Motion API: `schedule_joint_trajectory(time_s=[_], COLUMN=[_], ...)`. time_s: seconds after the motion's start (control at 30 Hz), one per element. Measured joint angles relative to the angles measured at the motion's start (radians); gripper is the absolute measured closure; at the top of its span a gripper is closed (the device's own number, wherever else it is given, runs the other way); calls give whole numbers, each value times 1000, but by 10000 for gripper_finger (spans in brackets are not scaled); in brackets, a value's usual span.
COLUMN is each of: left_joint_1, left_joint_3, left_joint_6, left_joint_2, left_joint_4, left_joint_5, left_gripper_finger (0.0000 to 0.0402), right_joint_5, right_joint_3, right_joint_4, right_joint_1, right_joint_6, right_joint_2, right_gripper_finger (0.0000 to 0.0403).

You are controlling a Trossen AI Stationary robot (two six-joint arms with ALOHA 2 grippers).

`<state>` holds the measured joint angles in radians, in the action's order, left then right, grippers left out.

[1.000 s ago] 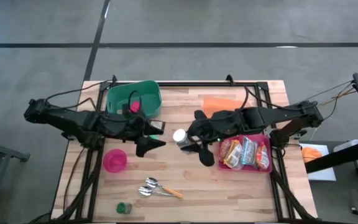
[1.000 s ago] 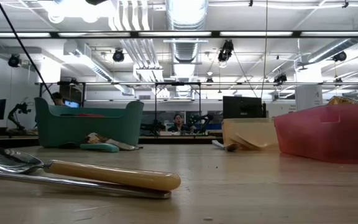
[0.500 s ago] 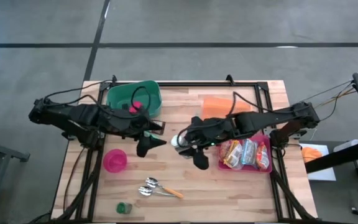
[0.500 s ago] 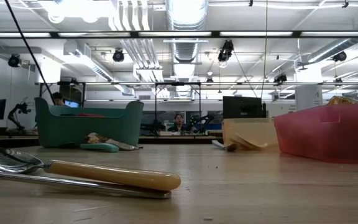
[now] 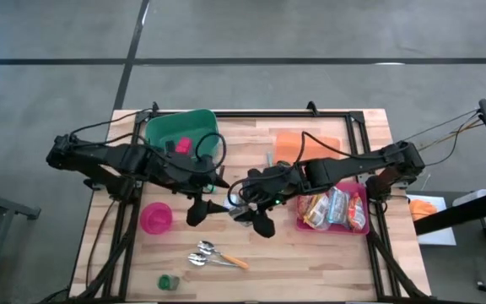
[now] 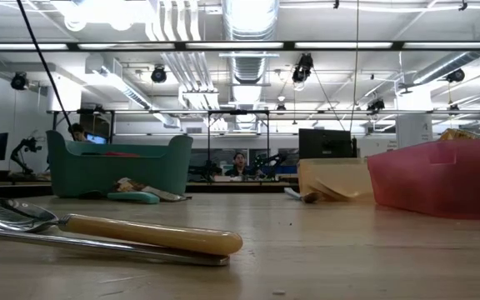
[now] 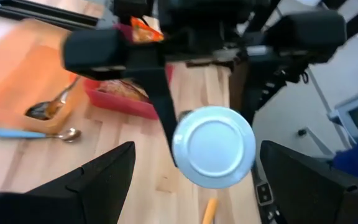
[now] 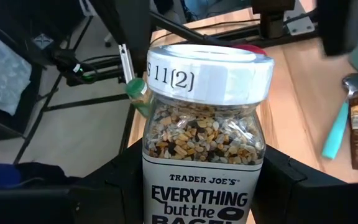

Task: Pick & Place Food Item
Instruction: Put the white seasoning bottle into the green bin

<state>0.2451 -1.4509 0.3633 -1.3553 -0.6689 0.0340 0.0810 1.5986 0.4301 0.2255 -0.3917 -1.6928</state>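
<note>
One seasoning jar [image 8: 204,134] clamped upright in the right pincer [image 5: 245,208], facing the wide-open, empty left pincer [image 5: 209,196]

I am carrying the seasoning jar [image 8: 205,118] leftward over the bench [image 5: 327,253]: my right hand [image 5: 245,205], closed on the jar and a second ago beside the red tray [image 5: 357,230], is now nearer mid-bench. My right arm is stretching further out from the tray side. My left hand [image 5: 207,198], fingers spread as before, is shifting slightly down and toward the jar, so the two hands are now standing close together, the jar's white lid [image 7: 213,146] facing my left hand.
</note>
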Motion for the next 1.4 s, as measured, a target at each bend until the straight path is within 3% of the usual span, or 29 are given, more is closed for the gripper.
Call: schedule_joint_trajectory(time_s=[0.63,1.17,1.4], left_joint_1=[-16,-44,-52], left_joint_3=[2,4,4], left_joint_6=[8,64,90], left_joint_2=[-48,-78,-124], left_joint_4=[54,95,114], left_joint_5=[-137,-145,-207], left_gripper_finger=[55,55,55], right_joint_5=[33,33,37], right_joint_3=[0,0,0], right_joint_4=[-28,-27,-29], right_joint_1=[-3,-4,-2], right_joint_6=[33,64,78], right_joint_2=[0,0,0], right_gripper_finger=[207,207,207])
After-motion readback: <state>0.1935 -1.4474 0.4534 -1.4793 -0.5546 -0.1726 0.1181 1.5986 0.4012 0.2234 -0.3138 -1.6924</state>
